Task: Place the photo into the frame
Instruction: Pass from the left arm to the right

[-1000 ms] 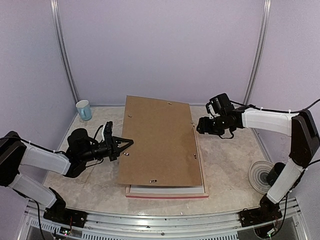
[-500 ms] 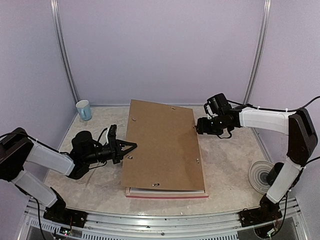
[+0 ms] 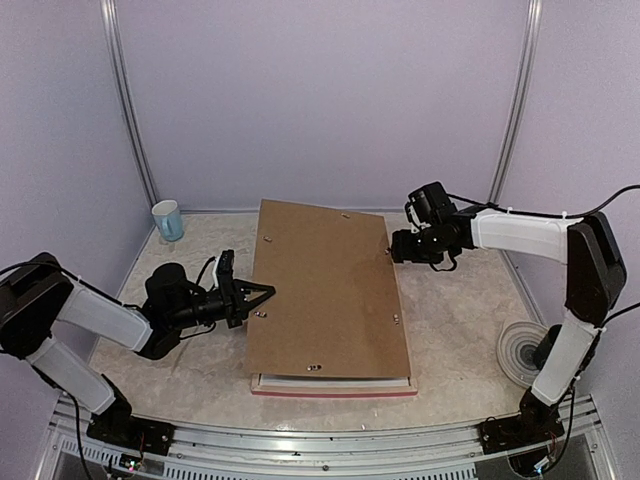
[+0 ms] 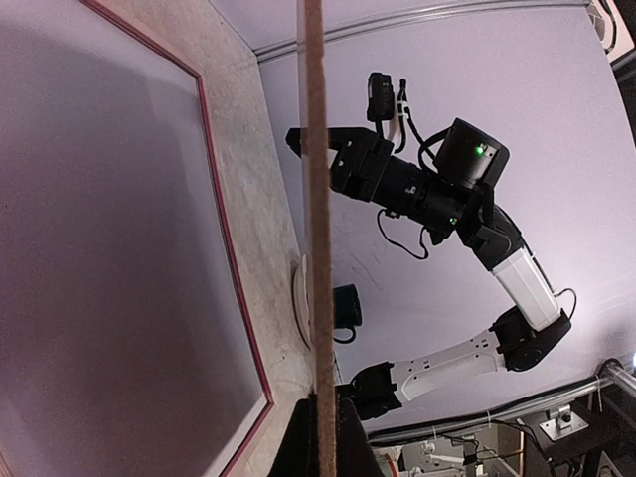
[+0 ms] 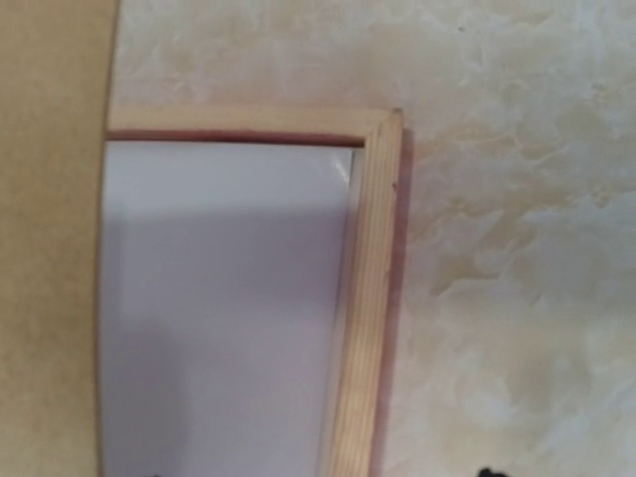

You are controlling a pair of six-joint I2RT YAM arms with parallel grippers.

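- Left fingers (image 3: 256, 294) are clamped on the left edge of the brown backing board (image 3: 325, 290). The left wrist view shows the board edge-on, running up from between the two pads.
- The board is held tilted. Its left side is lifted and its near edge sits low over the frame (image 3: 335, 389).
- The frame lies flat on the desk (image 3: 460, 310) under the board. From above only its near pink rail and a strip of its right side show.
- In the right wrist view I see a pale wood frame corner with a white sheet (image 5: 219, 298) inside it, and the board covers the left part.
- I cannot tell whether that white sheet is the photo's back. No printed landscape shows in any view.
- Right fingers (image 3: 398, 250) are at the board's far right corner. They are apart, but I cannot tell whether they touch the board.
- A pale blue cup (image 3: 168, 219) stands at the far left of the desk.
- A grey-white disc (image 3: 520, 352) lies at the near right.
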